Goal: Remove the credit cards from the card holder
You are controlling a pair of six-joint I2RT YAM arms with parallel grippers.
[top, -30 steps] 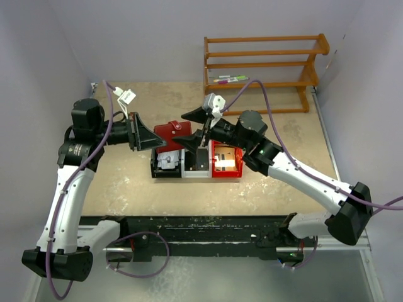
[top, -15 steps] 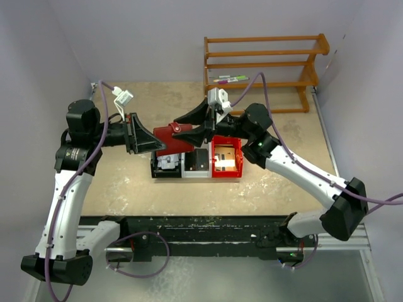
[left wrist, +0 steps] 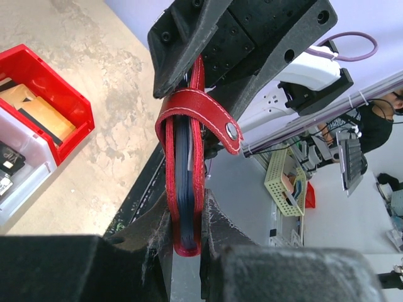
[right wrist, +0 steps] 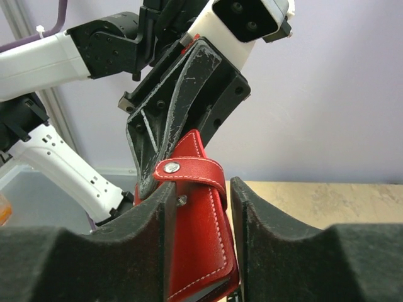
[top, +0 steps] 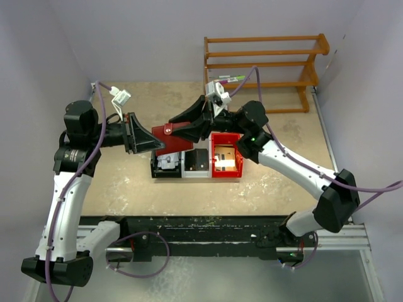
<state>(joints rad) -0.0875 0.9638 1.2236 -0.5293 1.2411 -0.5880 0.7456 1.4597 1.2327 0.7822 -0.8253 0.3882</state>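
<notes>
Worktop (top: 126, 182) carries the red bin (top: 240, 165), with tan cards (left wrist: 38, 108) in it. The card holder (top: 175, 141) is in the air above the bins, folded.

Left pincer (left wrist: 186, 233) clamps one end. Right pincer (right wrist: 200, 207) is narrow and pinches the strap (left wrist: 198, 110) end. Can't tell if the strap is snapped.

Likely light, floppy leather with slick faces. Hold near the fold, free the strap, and pull cards by an exposed edge.

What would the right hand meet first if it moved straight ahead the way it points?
The red card holder, which sits between the fingers of the right hand. Just beyond it, probably the left hand, gripping the holder's other end.
</notes>
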